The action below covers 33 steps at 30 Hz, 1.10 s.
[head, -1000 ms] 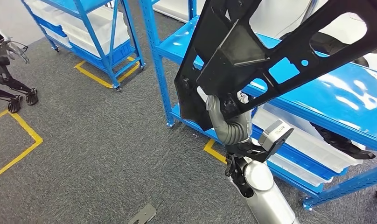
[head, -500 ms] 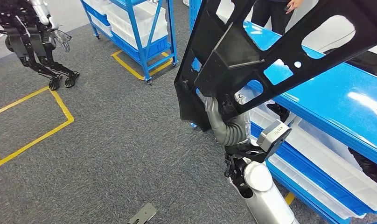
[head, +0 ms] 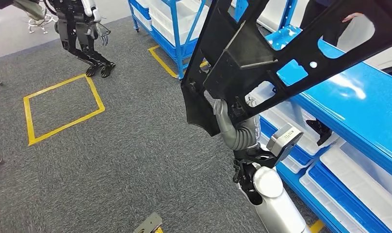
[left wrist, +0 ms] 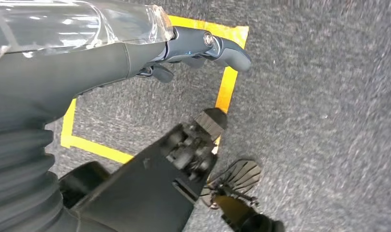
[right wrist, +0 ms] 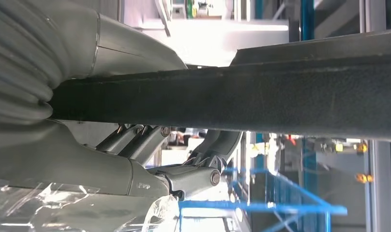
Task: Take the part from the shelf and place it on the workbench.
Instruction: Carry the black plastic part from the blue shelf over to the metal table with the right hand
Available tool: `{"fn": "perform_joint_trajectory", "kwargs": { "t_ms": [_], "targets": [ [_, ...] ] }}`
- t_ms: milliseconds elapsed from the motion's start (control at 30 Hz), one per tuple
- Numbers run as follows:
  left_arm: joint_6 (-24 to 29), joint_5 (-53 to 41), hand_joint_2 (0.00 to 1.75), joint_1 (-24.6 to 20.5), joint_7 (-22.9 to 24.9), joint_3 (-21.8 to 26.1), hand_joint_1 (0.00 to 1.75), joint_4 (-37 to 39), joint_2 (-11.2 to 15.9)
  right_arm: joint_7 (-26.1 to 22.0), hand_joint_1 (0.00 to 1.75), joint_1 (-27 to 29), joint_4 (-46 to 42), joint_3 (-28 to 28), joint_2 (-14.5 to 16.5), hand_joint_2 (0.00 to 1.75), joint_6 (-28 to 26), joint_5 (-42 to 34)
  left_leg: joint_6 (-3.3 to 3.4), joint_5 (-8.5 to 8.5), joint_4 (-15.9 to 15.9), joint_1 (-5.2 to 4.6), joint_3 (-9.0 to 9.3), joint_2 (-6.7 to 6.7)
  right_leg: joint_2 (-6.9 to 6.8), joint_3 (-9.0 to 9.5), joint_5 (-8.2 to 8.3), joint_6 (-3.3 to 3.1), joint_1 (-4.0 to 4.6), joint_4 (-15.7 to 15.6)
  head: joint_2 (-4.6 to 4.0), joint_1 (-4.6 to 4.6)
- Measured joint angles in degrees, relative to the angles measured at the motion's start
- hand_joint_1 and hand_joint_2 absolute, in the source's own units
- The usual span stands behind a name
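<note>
The right hand (head: 231, 108) is gripping the black part (head: 262, 53), raised clear above the blue shelf (head: 359, 107). Left hand (left wrist: 203, 46) is hanging loosely spread. Placement on the worktop is outstanding.

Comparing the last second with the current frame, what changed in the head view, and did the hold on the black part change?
The whole scene slid across the picture, so the camera turned with the robot: the blue metal shelf, the yellow floor tape square and the other humanoid robot did not move themselves. The large black plastic frame part sits at the same spot in view, gripped by the right hand. The left hand hangs over the carpet.
</note>
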Motion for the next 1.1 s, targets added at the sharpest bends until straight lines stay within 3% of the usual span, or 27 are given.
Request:
{"fn": "perform_joint_trajectory", "kwargs": {
  "t_ms": [33,100,167,233,267,300,333,367,400,467,533,600,633,667,733,767,833,867,933,1000,1033,1100],
  "targets": [
    [0.10,-0.13,1.75,-0.06,-0.04,0.00,0.00,0.00,-0.01,0.02,1.75,-0.03,0.00,0.00,0.03,1.75,0.01,0.01,0.32,-0.03,-0.75,-0.29,0.30,0.07,-0.49,0.13,-0.12,0.28,0.18,-0.08,0.00,0.09],
    [0.58,-0.42,1.75,0.03,-0.10,-0.01,0.00,0.01,-0.03,0.05,1.75,-0.10,0.00,0.01,0.05,1.75,0.02,0.06,1.04,0.13,-0.89,-0.35,0.21,-1.26,-1.16,0.39,-0.40,0.85,0.08,-0.25,0.00,0.25],
    [1.15,-0.80,1.75,0.03,-0.13,-0.01,0.00,0.04,-0.01,0.08,1.75,-0.16,-0.01,0.01,0.07,1.75,-0.01,0.15,1.89,0.33,-1.14,-0.14,0.37,-2.56,0.58,-0.34,-2.11,1.21,-0.18,1.95,0.00,0.33],
    [1.42,-1.03,1.75,-0.16,-0.15,0.00,0.00,0.06,-0.04,0.11,1.75,-0.13,-0.01,-0.02,0.00,1.75,-0.04,0.19,2.56,0.38,-1.24,-0.08,0.51,-3.88,3.43,-3.72,-5.66,1.15,-0.17,9.08,0.00,0.46],
    [1.45,-1.06,1.75,-0.22,-0.16,0.00,0.00,0.07,-0.06,0.12,1.75,-0.07,-0.01,-0.03,-0.05,1.75,-0.06,0.19,2.75,0.37,-1.24,-0.15,0.53,-4.57,4.14,-6.05,-7.23,1.09,-0.09,13.38,0.00,0.52],
    [1.45,-1.10,1.75,-0.20,-0.19,0.00,0.00,0.07,-0.08,0.15,1.75,0.00,0.00,-0.03,-0.10,1.75,-0.07,0.20,2.79,0.36,-1.23,-0.22,0.57,-5.34,4.49,-7.96,-7.96,1.04,0.01,16.58,0.00,0.54],
    [1.47,-1.12,1.75,-0.13,-0.25,0.00,0.00,0.07,-0.09,0.19,1.75,0.07,0.00,-0.03,-0.14,1.75,-0.08,0.22,2.80,0.35,-1.22,-0.29,0.63,-6.13,4.65,-8.94,-7.50,0.95,0.07,17.67,-0.01,0.54],
    [1.52,-1.13,1.75,-0.07,-0.34,0.00,0.00,0.07,-0.09,0.20,1.75,0.11,0.00,-0.03,-0.16,1.75,-0.09,0.23,2.79,0.34,-1.21,-0.33,0.72,-6.96,4.77,-8.78,-5.93,0.80,0.09,16.38,-0.01,0.54],
    [1.64,-1.14,1.75,-0.03,-0.46,0.00,0.00,0.07,-0.09,0.22,1.75,0.11,0.00,-0.03,-0.18,1.75,-0.12,0.26,2.78,0.33,-1.20,-0.33,0.84,-7.79,5.24,-7.49,-3.54,0.60,0.10,12.89,-0.01,0.54],
    [2.04,-1.22,1.75,-0.10,-0.78,0.00,0.00,0.07,-0.16,0.24,1.75,0.08,-0.01,-0.03,-0.19,1.75,-0.25,0.42,2.64,0.29,-1.09,-0.31,0.84,-9.33,7.75,-4.12,0.56,0.16,-0.09,4.55,-0.01,0.54],
    [2.42,-1.30,1.75,-0.17,-1.11,0.00,0.00,0.08,-0.23,0.30,1.75,0.11,-0.01,-0.04,-0.22,1.75,-0.43,0.67,2.18,0.39,-1.08,-0.18,0.47,-10.63,9.36,-2.47,1.77,-0.09,-0.14,0.55,0.00,0.52],
    [2.56,-1.39,1.75,-0.03,-1.30,0.00,0.00,0.10,-0.15,0.36,1.75,0.11,-0.01,-0.06,-0.21,1.75,-0.57,0.89,1.49,0.57,-1.25,0.04,0.12,-11.78,8.28,-2.16,1.84,-0.42,-0.05,0.07,0.00,0.51],
    [2.56,-1.44,1.75,0.09,-1.34,-0.01,0.00,0.11,-0.11,0.37,1.75,0.08,-0.02,-0.06,-0.16,1.75,-0.62,0.97,1.16,0.32,-0.93,0.01,-0.12,-11.35,7.59,-1.92,1.94,-0.67,-0.11,-0.19,0.00,0.47],
    [2.55,-1.48,1.75,0.15,-1.39,-0.01,0.00,0.12,-0.08,0.36,1.75,0.04,-0.02,-0.06,-0.11,1.75,-0.63,1.01,0.83,-0.47,0.38,-0.06,-0.75,-10.11,6.82,-1.65,2.03,-0.97,-0.23,-0.46,-0.01,0.35],
    [2.40,-1.58,1.75,0.05,-1.65,-0.02,0.00,0.13,-0.08,0.34,1.75,0.03,-0.02,-0.07,-0.04,1.75,-0.67,1.03,0.14,-3.64,6.68,-0.08,-3.73,-6.44,5.31,-1.24,2.03,-1.35,-0.27,-0.77,-0.01,0.10],
    [2.23,-1.67,1.75,-0.02,-1.89,-0.03,0.00,0.13,-0.09,0.34,1.75,0.07,-0.02,-0.07,-0.03,1.75,-0.66,1.03,-0.18,-5.43,10.95,0.08,-5.80,-5.25,4.54,-1.19,1.96,-1.45,-0.22,-0.76,-0.01,0.02],
    [1.82,-1.93,1.75,-0.02,-2.44,-0.04,0.00,0.13,-0.09,0.38,1.75,0.17,-0.02,-0.06,-0.03,1.75,-0.66,1.05,-0.61,-6.85,16.16,0.42,-8.47,-4.40,3.08,-1.15,1.80,-1.39,-0.18,-0.75,-0.01,0.01],
    [1.73,-2.04,1.75,0.01,-2.65,-0.04,0.00,0.14,-0.08,0.38,1.75,0.20,-0.02,-0.05,-0.02,1.75,-0.68,1.05,-0.73,-6.05,15.36,0.54,-8.06,-4.17,2.39,-1.09,1.70,-1.29,-0.19,-0.75,-0.01,-0.01],
    [1.84,-2.19,1.75,-0.04,-2.87,-0.03,0.00,0.14,-0.06,0.38,1.75,0.21,-0.02,-0.05,0.01,1.75,-0.78,1.08,-0.81,-2.59,7.74,0.64,-3.94,-2.48,1.11,-0.76,1.40,-0.91,-0.19,-0.74,-0.01,-0.01],
    [2.43,-2.56,1.75,-0.25,-2.90,-0.03,0.00,0.14,-0.11,0.32,1.75,0.18,-0.02,-0.06,0.03,1.75,-0.98,1.16,-0.39,-0.32,0.65,0.23,0.01,-0.08,0.11,-0.42,1.01,-0.30,0.15,-0.70,-0.01,0.08],
    [2.96,-3.03,1.75,-0.34,-2.89,-0.04,0.00,0.14,-0.15,0.29,1.75,0.17,-0.02,-0.07,0.05,1.75,-1.08,1.21,-0.04,-0.01,-0.86,-0.01,0.80,0.52,-0.33,-0.30,0.86,-0.01,0.36,-0.71,-0.01,0.16],
    [4.37,-4.46,1.75,-0.43,-2.87,-0.04,0.00,0.16,-0.16,0.24,1.75,0.15,-0.03,-0.07,0.05,1.75,-1.26,1.33,0.85,0.06,-1.21,-0.29,0.71,-0.59,-1.21,-0.12,0.69,0.56,0.37,-0.84,0.00,0.34]
  ]
}}
